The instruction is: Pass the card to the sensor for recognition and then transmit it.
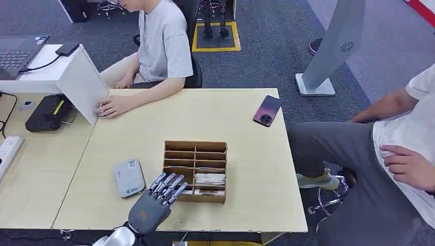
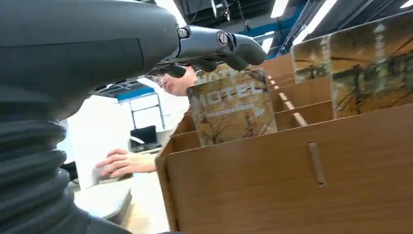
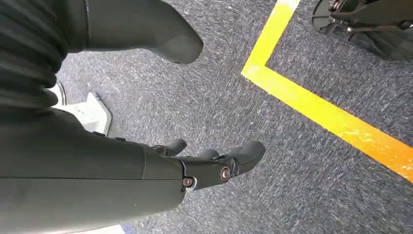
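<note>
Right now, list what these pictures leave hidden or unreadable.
- Head view: the left hand covers the card box's near-left slots.
- Head view: markings on the grey sensor are too small to read.
- Left wrist view: the box wall hides the hotel card's lower edge.

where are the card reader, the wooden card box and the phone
card reader (image 1: 129, 177), head view, middle of its grey top
wooden card box (image 1: 195, 146), head view, far wall
phone (image 1: 267, 110), head view, centre of its back
</note>
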### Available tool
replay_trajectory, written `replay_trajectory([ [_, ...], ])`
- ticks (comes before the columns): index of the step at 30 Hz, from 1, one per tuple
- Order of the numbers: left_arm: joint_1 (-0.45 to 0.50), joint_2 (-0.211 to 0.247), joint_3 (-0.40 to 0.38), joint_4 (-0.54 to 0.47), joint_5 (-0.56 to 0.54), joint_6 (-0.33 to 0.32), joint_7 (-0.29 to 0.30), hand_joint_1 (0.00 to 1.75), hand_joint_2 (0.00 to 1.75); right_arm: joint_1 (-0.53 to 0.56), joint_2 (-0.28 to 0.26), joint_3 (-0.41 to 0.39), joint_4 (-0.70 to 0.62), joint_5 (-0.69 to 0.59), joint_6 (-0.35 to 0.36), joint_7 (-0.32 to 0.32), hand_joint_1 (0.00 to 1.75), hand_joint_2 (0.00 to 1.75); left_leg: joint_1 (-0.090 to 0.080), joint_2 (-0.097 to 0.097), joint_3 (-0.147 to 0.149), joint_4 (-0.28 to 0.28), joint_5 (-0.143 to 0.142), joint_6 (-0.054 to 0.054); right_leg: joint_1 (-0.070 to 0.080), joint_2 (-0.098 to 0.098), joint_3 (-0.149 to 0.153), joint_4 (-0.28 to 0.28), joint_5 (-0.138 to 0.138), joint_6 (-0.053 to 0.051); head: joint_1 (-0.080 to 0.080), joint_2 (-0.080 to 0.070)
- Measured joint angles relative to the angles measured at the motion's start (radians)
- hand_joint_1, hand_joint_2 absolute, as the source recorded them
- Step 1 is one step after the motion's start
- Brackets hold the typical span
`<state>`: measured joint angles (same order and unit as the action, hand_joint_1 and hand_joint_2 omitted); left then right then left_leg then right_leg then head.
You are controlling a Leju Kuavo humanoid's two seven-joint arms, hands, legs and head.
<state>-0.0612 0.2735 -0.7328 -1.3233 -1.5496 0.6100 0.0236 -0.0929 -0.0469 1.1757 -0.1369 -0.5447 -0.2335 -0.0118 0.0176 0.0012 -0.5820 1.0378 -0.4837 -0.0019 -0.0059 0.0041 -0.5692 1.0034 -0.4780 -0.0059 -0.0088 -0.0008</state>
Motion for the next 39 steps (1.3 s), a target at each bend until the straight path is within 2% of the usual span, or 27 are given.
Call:
replay_trajectory([
  [5,-0.003,-0.008,0.000,0.002,0.026,0.028,-0.007,0.00,1.75,0.000,0.000,0.010,0.000,0.000,0.002,0.002,0.00,1.75,0.000,0.000,0.000,0.000,0.000,0.000,0.000,0.000,0.000,0.000,0.000,0.000,0.000,0.000],
  [39,-0.024,-0.035,0.000,-0.001,0.126,0.014,-0.080,0.00,1.75,0.000,0.000,0.047,0.000,-0.021,0.003,0.001,0.00,1.75,0.000,0.000,0.000,0.000,0.000,0.000,0.000,0.000,0.000,0.000,0.000,0.000,0.000,0.000],
])
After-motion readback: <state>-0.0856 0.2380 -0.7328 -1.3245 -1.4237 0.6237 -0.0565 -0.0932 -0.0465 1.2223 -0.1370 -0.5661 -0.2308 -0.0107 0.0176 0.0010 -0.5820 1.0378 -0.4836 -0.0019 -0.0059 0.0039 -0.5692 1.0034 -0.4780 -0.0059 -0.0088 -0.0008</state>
